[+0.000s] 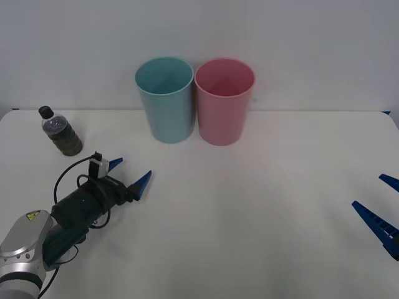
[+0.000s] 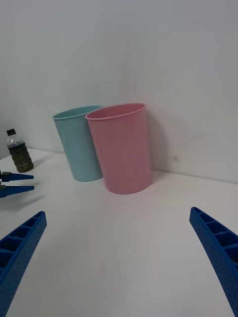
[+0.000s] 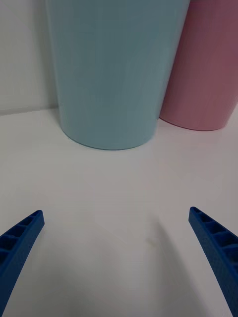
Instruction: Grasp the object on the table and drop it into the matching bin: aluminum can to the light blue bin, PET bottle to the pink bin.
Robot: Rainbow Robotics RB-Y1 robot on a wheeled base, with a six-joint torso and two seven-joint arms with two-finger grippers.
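Observation:
The PET bottle (image 1: 61, 132), small and clear with a black cap and dark contents, stands upright at the table's far left; it also shows as the bottle (image 2: 20, 153). The light blue bin (image 1: 164, 99) and the pink bin (image 1: 223, 103) stand side by side at the back, touching or nearly so. My left gripper (image 1: 131, 170) is open, low over the table, to the right of and nearer than the bottle, and it points toward the light blue bin (image 3: 114, 69). At the right edge my right gripper (image 1: 367, 190) is open and holds nothing.
The white table (image 1: 249, 218) stretches wide in front of the bins, with a plain wall right behind them. From the right wrist, the left gripper (image 2: 17, 181) shows low, just on the near side of the bottle. The pink bin (image 3: 203, 64) sits beside the blue one.

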